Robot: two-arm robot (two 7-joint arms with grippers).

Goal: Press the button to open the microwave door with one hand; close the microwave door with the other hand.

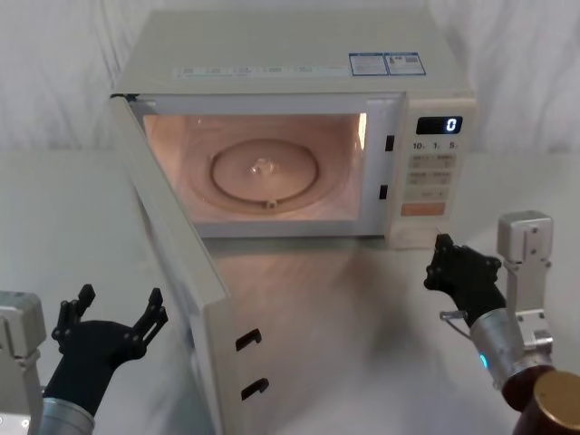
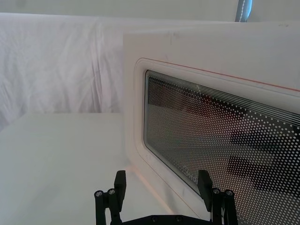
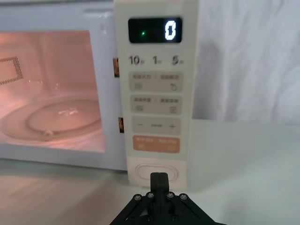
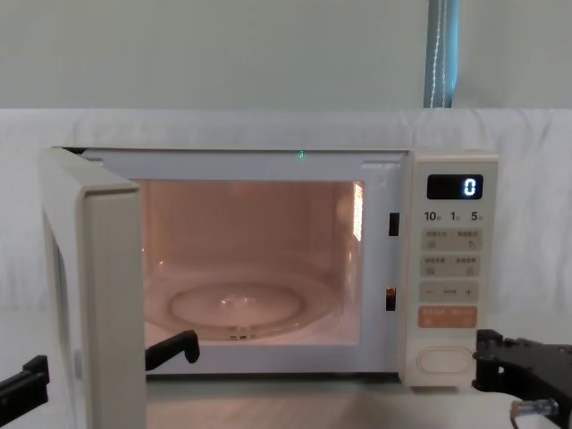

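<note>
Head view: microwave door (image 1: 172, 263) stands open; spread left gripper (image 1: 111, 319) should push its outer face squarely. Closed right gripper (image 1: 446, 256) waits near the button (image 3: 153, 171).

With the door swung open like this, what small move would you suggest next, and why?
Probably bring the left tool, fingers spread, forward against the outer face of the microwave door to start swinging it shut. The door stands wide open, the cavity is lit, and the right tool sits shut just before the button, so the pressing looks done.
</note>
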